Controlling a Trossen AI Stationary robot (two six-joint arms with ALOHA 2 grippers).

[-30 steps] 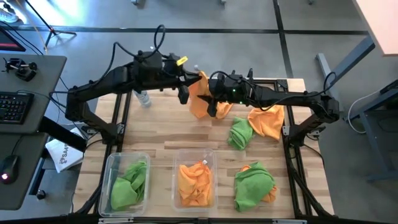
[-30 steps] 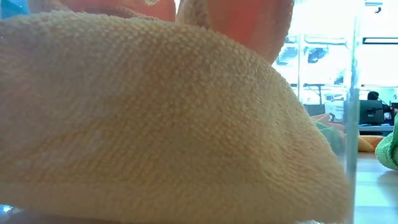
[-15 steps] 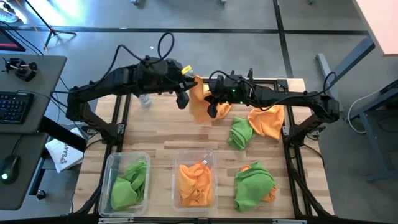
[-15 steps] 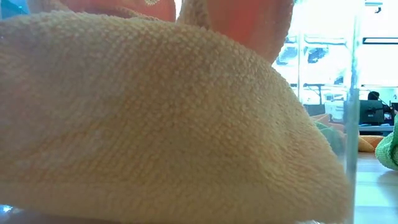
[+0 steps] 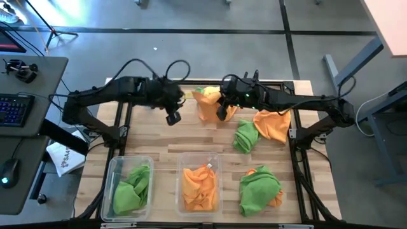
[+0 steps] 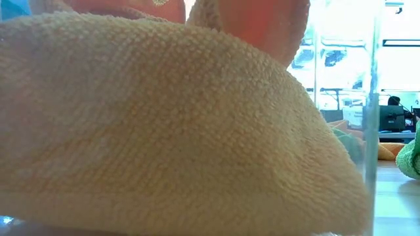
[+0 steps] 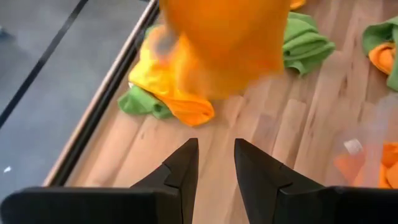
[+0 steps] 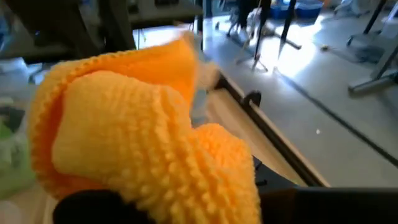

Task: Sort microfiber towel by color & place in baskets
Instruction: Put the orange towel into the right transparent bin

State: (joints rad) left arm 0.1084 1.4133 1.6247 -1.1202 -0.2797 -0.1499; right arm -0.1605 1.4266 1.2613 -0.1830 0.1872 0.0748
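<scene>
High view: your right gripper (image 5: 220, 112) sits at the far side of the table, clamped on a bright orange microfiber cloth (image 5: 208, 104) that hangs bunched from it. Your left gripper (image 5: 172, 117) is just to that cloth's left, apart from it and carrying nothing. On the right gripper's other side lie a crumpled bright green cloth (image 5: 245, 135) and a loose orange cloth (image 5: 273, 124), touching each other. Nearer the front edge, the left clear rectangular plastic tub (image 5: 129, 186) holds green cloths and the middle clear tub (image 5: 200, 186) holds orange ones. A green-over-orange cloth pile (image 5: 261, 189) lies on bare wood beside the middle tub.

Low view: you get almost nothing here, an orange cloth (image 6: 164, 124) pressed against clear tub wall fills the picture.

Left wrist view: the left fingers (image 7: 180, 167) stand narrowly apart with nothing between them. The held orange cloth (image 7: 224, 43) hangs ahead, blurred, over a green and yellow-orange heap (image 7: 165, 93) by the table edge.

Right wrist view: the orange cloth (image 8: 143, 137) covers the right fingers.
</scene>
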